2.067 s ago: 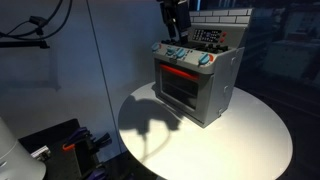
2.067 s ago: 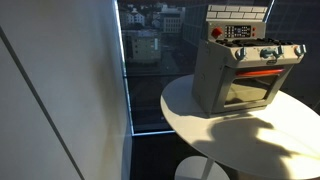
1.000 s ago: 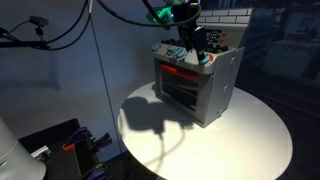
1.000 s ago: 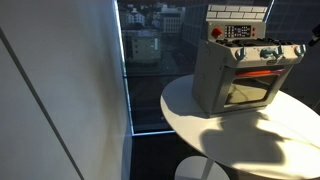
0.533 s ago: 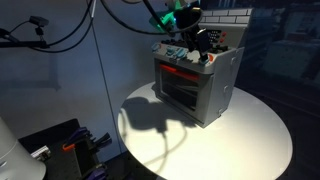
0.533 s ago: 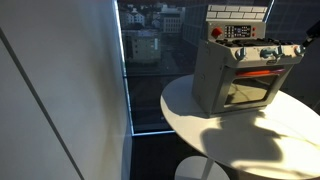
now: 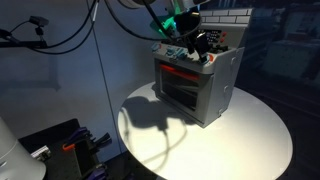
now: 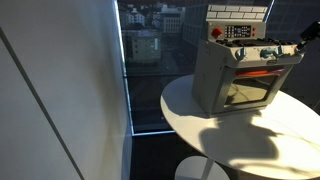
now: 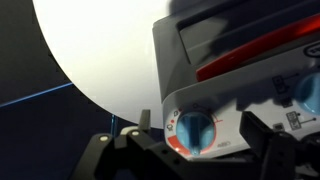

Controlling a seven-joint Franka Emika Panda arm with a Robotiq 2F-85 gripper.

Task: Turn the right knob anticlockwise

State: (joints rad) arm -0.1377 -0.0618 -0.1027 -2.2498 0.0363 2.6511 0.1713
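The gripper [image 9: 195, 152] has its jaws spread apart, and its dark fingers [image 9: 262, 138] stand to either side of the right knob [image 9: 196, 128] in the wrist view. They frame the knob without visibly touching it, though how far the tips stand off it cannot be told. The knob is a small blue dial in a red ring, at the end of the control strip of a toy oven [image 7: 198, 88]. Just beyond one finger sits the next knob [image 9: 308, 95]. Past the strip runs the red bar [image 9: 250, 55] on the oven door, and beyond that the round white table [image 7: 250, 130] the oven stands on.

The dial looks like hard, smooth plastic: stiff, light, and likely to slip under the pads if only its round edge is pinched. The better hold is probably square across its raised middle, pushed well on before closing. The oven itself seems light, so a firm twist may drag the whole box round on the table rather than turn the dial.
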